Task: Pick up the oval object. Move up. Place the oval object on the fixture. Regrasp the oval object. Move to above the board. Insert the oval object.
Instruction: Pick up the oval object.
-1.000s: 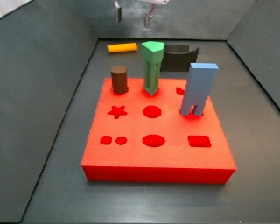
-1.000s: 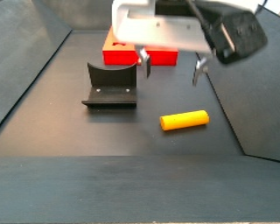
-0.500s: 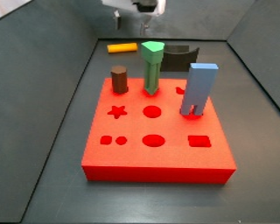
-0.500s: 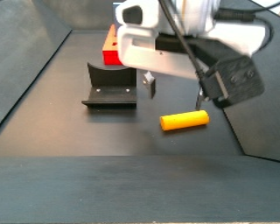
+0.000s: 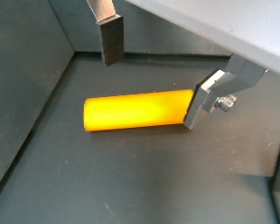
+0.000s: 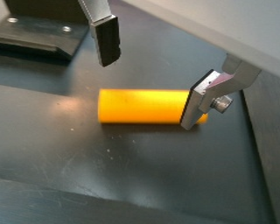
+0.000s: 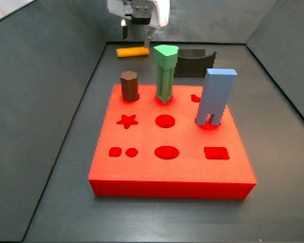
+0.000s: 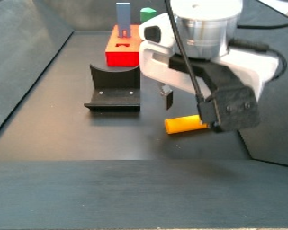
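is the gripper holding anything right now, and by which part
Nothing is held. The gripper is open above the oval object, which lies on the floor.

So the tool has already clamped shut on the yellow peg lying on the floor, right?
Not quite. In both wrist views the tool is open, with the oval object lying on the floor below its fingers, not yet clamped.
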